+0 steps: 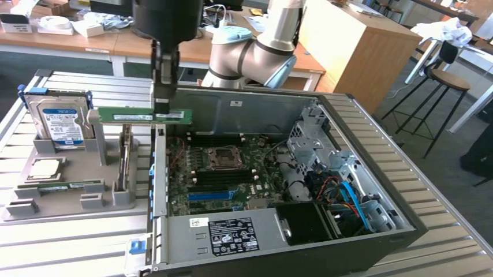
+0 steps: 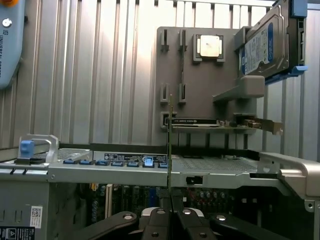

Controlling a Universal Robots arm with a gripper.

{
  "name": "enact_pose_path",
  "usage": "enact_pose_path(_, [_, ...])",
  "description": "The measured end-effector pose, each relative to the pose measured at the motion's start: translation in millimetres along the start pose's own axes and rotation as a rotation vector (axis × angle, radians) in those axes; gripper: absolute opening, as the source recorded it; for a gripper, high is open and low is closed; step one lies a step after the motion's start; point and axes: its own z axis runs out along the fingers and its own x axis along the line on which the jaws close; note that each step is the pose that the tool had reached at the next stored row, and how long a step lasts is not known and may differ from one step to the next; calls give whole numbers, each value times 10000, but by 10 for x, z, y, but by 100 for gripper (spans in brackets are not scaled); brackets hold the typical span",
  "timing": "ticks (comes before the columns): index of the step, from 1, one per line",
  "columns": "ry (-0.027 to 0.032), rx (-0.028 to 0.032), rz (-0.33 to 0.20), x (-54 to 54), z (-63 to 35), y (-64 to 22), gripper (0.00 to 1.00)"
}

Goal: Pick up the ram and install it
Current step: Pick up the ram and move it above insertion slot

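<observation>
While the hand [image 1: 161, 111] is pressed together on the ram [image 1: 127, 117], pinching it partway along its length, the stick hangs level in the air over the side wall of the open computer case [image 1: 370, 133], clear of the grey holder [image 1: 62, 199] on the surface [image 1: 69, 248]. Step in hand, as judged: transfer, with pickup complete. Seating calls for alignment of the stick's lower edge with a free slot on the motherboard [image 1: 193, 205].

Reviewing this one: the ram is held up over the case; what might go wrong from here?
The jaws pinch the ram off-centre, so it might tilt or slip in the grip. It hangs just above the case rim and could clip that edge on the way down.
</observation>
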Motion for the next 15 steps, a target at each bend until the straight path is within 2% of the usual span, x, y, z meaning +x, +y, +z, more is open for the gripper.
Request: enact_pose_path(15, [1, -1, -2, 11, -3, -407, 11])
